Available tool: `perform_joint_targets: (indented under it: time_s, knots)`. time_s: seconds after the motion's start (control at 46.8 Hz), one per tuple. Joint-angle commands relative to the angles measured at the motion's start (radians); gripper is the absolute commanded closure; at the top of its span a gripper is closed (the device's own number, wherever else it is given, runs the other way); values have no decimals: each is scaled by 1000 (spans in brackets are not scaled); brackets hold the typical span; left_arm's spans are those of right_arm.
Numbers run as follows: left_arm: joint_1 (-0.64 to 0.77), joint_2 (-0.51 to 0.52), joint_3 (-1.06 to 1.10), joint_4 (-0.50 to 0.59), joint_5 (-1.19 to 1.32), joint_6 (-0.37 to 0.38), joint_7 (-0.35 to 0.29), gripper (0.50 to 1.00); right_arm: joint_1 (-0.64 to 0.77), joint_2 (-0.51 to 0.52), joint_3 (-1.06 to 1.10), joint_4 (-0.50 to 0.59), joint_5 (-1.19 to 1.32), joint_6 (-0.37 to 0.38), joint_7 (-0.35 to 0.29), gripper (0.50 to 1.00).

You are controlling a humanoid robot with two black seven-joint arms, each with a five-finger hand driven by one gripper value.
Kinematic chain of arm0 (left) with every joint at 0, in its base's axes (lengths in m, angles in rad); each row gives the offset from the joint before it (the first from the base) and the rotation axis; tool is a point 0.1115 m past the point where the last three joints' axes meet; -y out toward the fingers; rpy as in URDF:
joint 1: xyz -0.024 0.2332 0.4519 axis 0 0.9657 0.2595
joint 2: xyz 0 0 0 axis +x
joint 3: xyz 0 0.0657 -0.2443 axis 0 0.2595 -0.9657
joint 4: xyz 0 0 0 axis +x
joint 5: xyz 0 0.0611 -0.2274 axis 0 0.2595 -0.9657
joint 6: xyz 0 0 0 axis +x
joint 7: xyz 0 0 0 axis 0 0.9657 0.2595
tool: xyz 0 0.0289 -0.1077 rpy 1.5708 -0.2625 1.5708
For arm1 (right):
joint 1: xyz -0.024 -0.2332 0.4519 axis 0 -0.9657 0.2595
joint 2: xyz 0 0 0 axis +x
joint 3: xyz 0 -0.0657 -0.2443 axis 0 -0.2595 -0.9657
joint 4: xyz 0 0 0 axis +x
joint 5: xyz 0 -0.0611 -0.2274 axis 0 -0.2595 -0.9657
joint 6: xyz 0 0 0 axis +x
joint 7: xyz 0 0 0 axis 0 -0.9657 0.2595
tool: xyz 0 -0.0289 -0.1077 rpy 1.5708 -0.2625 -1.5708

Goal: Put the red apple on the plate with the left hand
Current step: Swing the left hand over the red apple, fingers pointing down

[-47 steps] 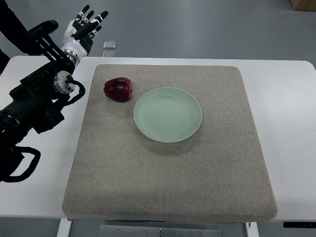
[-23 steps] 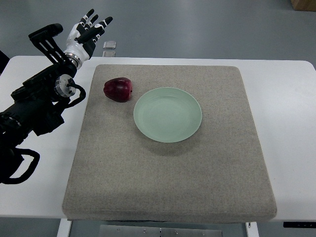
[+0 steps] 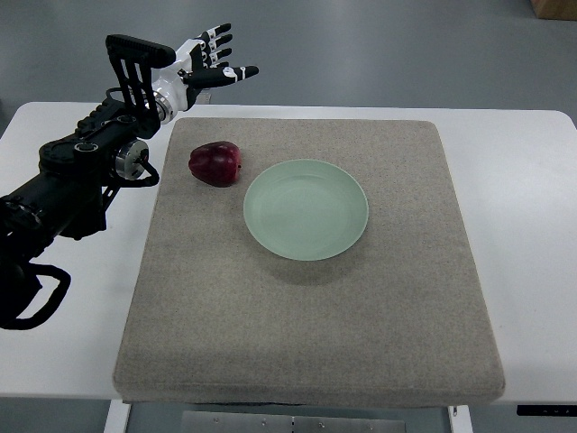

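A dark red apple (image 3: 215, 163) lies on the grey mat (image 3: 315, 307), just left of the pale green plate (image 3: 306, 209), which holds nothing. My left hand (image 3: 212, 65) is above the mat's far left corner, beyond the apple and well clear of it. Its fingers are spread and hold nothing. The black left arm (image 3: 81, 176) runs in from the left edge over the white table. The right arm is out of view.
The mat covers most of the white table (image 3: 532, 234). The grey floor (image 3: 388, 54) lies past the table's far edge. A brown box corner (image 3: 554, 7) shows at the top right.
My left hand has swung to the right, from beyond the table's far left edge to above the mat's far left corner. The apple and plate have not moved.
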Motion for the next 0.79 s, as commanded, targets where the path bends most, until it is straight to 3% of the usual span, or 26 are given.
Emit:
perform_joint_targets:
  time_s: [0.0,0.427,0.769]
  knots:
    - [-6,2,1,-13,61,0,0,510,0,0,0,0,0,0,0,536]
    - [-60,28,103,-72,374,0,-2,512,-1,0,0,0,0,0,0,536]
    - [-131,51,264,-104,451,0,-2,512,-1,0,0,0,0,0,0,536]
